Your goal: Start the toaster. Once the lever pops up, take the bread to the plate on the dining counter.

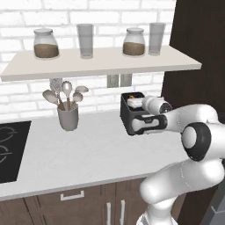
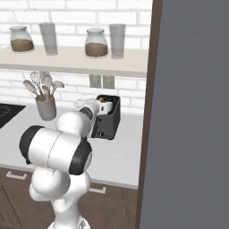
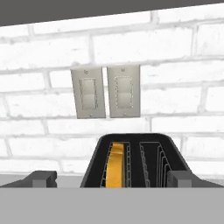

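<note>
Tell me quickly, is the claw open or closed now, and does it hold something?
Claw: open, holding nothing, its tips either side of the small dark grey boxy toaster.

The arm hides much of the toaster [image 1: 128, 115] from the left base view, and the bread [image 3: 116, 164] sits mostly sunk in a slot, its lower part cut off.

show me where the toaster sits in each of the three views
Left base view: toaster right of centre on the counter, partly behind the arm.
Right base view: toaster at centre, just left of the dark panel.
Hand view: toaster at bottom centre, seen from above, slots facing up.
Shared landmark: the wall outlets just above it.
</note>
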Motion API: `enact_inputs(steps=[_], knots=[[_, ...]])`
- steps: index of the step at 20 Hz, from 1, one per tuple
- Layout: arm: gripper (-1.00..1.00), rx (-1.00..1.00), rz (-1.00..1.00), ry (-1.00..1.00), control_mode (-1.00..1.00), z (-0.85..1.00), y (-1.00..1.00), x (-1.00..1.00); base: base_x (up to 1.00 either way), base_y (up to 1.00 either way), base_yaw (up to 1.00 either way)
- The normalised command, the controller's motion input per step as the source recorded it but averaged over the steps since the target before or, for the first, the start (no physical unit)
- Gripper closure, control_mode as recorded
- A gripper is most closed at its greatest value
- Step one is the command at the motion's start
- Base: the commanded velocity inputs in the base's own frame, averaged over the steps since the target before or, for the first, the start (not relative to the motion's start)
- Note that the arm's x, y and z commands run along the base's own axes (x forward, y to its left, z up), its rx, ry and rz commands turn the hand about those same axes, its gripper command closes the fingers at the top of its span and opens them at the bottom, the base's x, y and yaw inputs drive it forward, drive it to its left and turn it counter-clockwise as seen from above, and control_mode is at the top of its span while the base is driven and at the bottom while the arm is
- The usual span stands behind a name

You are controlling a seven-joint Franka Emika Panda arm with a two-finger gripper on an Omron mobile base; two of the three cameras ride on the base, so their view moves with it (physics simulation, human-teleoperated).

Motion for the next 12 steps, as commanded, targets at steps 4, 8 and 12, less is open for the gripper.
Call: enact_inputs(steps=[4, 8, 12], knots=[[-1.0, 0.0, 0.0, 0.0, -1.0, -0.12, 0.0, 0.24, 0.0, 0.0, 0.0], [-1.0, 0.0, 0.0, 0.0, -1.0, -0.2, 0.0, 0.06, 0.0, 0.0, 0.0], [-1.0, 0.0, 0.0, 0.0, -1.0, -0.26, 0.0, 0.08, 0.0, 0.0, 0.0]])
